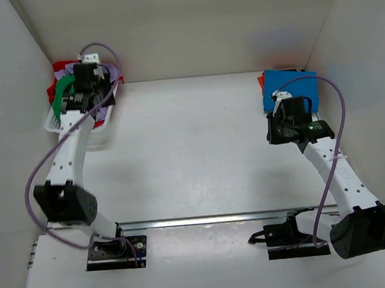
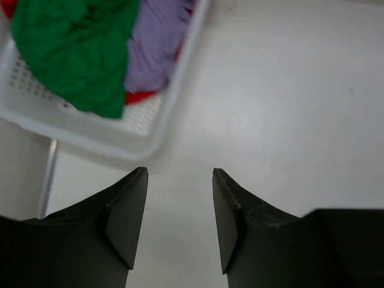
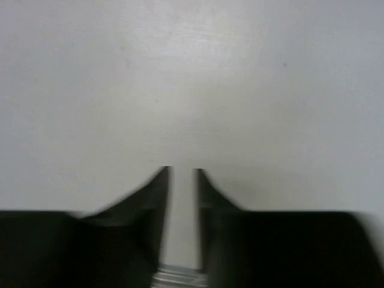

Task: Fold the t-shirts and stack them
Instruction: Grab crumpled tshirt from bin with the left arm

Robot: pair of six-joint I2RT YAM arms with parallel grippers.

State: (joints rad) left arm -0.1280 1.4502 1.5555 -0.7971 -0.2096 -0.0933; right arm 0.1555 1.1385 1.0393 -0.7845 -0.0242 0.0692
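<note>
A white lattice basket (image 1: 53, 121) at the far left holds a crumpled bright green t-shirt (image 1: 58, 94), a lavender one (image 1: 112, 73) and red cloth (image 1: 60, 66). The left wrist view shows the green shirt (image 2: 72, 48), the lavender shirt (image 2: 157, 42) and a red strip (image 2: 141, 96) in it. My left gripper (image 1: 105, 92) (image 2: 180, 180) is open and empty, over the table just beside the basket. A folded bright blue t-shirt (image 1: 296, 86) lies at the far right with a red-orange edge (image 1: 262, 82) under it. My right gripper (image 1: 272, 130) (image 3: 182, 177) hangs near it over bare table, jaws narrowly apart and empty.
White walls enclose the table on the left, back and right. The basket rim (image 2: 153, 135) lies close ahead of my left fingers. A metal rail (image 1: 205, 219) runs across the near edge by the arm bases.
</note>
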